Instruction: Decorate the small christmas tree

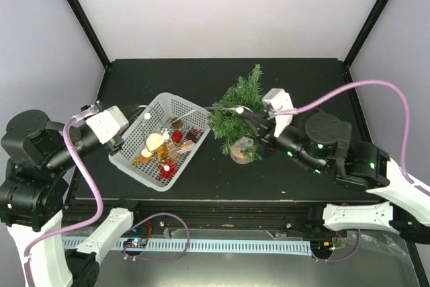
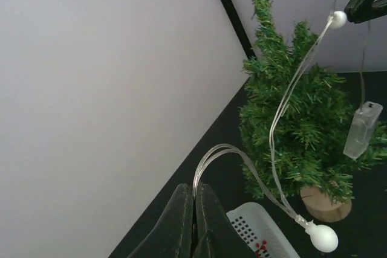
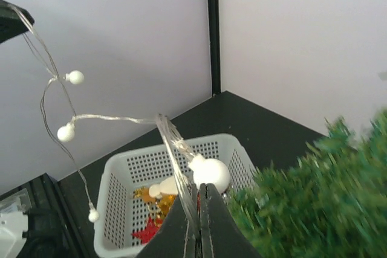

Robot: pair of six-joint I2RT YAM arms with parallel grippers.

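Clear string [image 2: 281, 110] spans from left gripper [image 2: 195, 209] to right gripper [image 3: 198, 209], both pinched shut on it. The tree [image 1: 238, 109] stands upright right of centre in the top view, just beside the right gripper, so that arm is nearer.

My top camera looks down from above and behind. Both close wrist views share the bristly green tree [image 2: 320, 107] and white perforated basket [image 3: 139, 164].

On the black table [image 1: 168, 78], a white basket [image 1: 161, 105] beside the small christmas tree [image 1: 235, 109].
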